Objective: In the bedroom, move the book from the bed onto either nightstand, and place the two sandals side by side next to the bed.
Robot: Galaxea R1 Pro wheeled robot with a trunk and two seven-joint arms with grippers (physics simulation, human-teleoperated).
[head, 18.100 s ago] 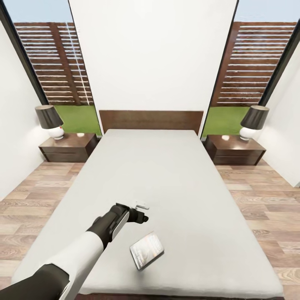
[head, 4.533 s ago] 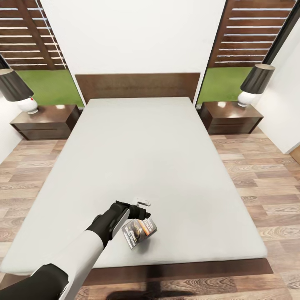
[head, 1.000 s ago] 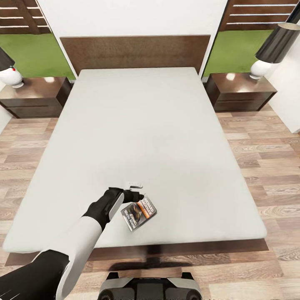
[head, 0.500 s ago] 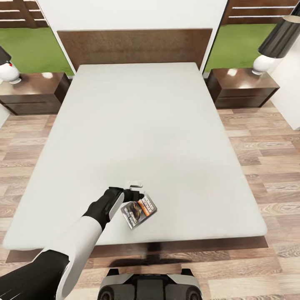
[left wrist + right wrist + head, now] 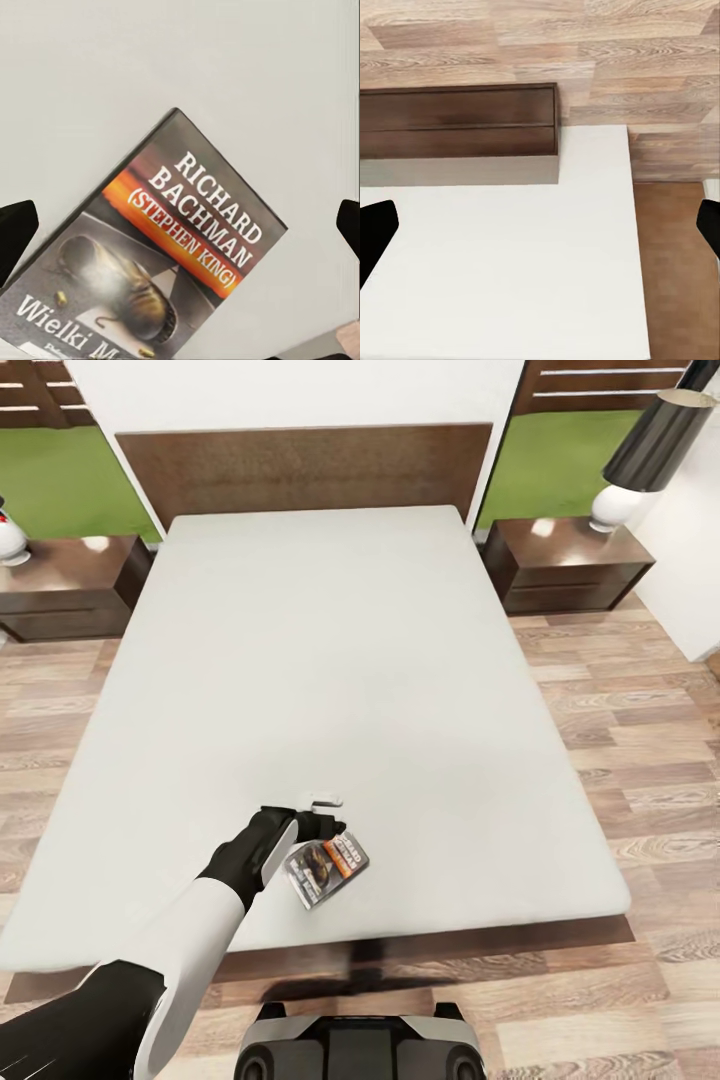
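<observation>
The left end effector (image 5: 322, 828) is open and empty, and the Bachman paperback (image 5: 327, 866) lies on the bed (image 5: 330, 660) near its foot, long axis slanting away from the wrist, with both nightstands well apart, the right nightstand (image 5: 565, 565) diagonally ahead.

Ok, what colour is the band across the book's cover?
Orange, glowing against the dark cover of the book, with white lettering around it; clearest in the left wrist view.

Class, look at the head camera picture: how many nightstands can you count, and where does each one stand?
2. One nightstand stands left of the bed, beside the headboard; the other nightstand stands on the right, with a lamp on it.
</observation>
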